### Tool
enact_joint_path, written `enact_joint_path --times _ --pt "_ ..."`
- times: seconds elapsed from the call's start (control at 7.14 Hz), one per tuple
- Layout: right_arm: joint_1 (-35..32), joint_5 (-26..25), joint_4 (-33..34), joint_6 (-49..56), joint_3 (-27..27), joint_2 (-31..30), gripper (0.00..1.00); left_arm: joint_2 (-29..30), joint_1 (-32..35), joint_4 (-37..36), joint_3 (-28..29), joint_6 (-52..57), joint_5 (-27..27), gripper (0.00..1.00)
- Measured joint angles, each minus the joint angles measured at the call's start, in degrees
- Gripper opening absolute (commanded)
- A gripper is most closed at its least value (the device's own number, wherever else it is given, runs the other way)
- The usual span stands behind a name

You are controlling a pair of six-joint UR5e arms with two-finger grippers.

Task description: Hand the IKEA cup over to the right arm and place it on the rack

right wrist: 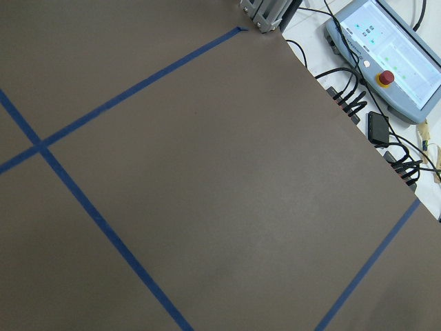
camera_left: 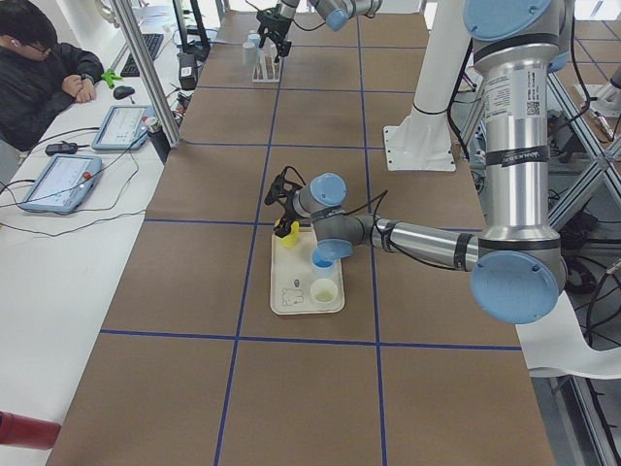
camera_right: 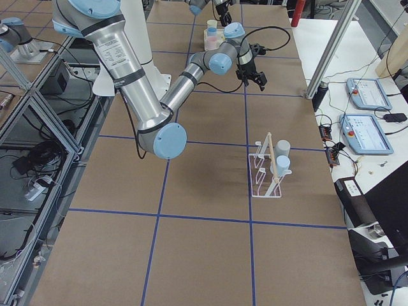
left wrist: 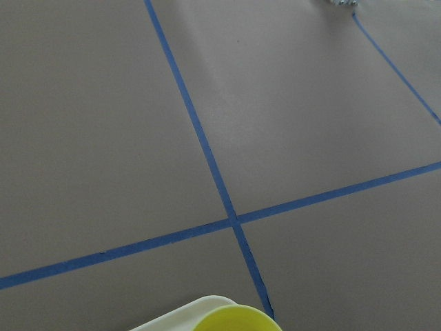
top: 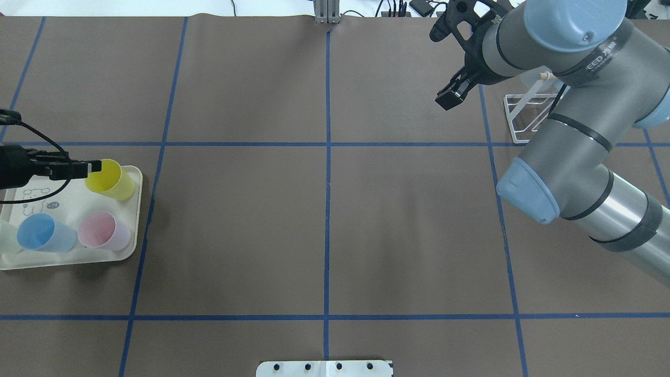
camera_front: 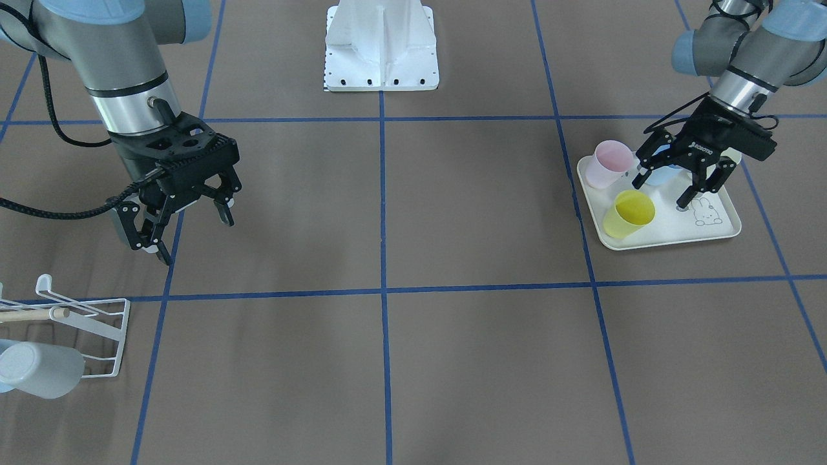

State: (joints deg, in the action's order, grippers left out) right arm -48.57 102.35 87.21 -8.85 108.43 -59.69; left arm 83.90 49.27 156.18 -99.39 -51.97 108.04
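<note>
Overhead exterior: a cream plastic tray (top: 70,201) with a rabbit line drawing sits at 9 o'clock on the matte brown tabletop (top: 408,225), which is gridded with blue tape. Upright tapered plastic cups stand in it: yellow cup (top: 111,179) at the tray's 1 o'clock, pink cup (top: 103,231) at 5, blue cup (top: 44,234) at 7. The left tool (camera_front: 669,190) hangs over the tray just beside the yellow cup, jaws spread wide, gripping nothing. The right tool (camera_front: 194,236) is at 1 o'clock over bare tabletop, jaws wide, empty. The rack (camera_right: 266,171) at 2 o'clock is white wire with hooked prongs and a light wooden dowel. A pale grey cup (camera_front: 39,369) sits on it.
</note>
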Motion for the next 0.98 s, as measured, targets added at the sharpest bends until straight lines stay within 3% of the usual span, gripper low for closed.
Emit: enact_joint_path --times 0.14,0.42,0.56,0.98 --pt "0.13 1.73 -0.88 -2.29 0.05 0.03 0.99 0.02 -0.94 -0.01 0.97 -0.46 -1.76 0.94" --pt "0.2 4.47 -3.12 -4.85 -0.01 -0.03 0.99 0.29 -1.4 0.04 2.83 -0.66 -4.45 0.48" --pt "0.22 4.81 -3.52 -5.21 -0.1 -0.08 0.99 0.54 -1.56 0.0 3.35 -0.67 -4.9 0.34" --pt "0.23 4.95 -3.71 -5.36 -0.36 -0.15 0.99 1.37 -2.52 0.0 4.5 -0.68 -5.17 0.27"
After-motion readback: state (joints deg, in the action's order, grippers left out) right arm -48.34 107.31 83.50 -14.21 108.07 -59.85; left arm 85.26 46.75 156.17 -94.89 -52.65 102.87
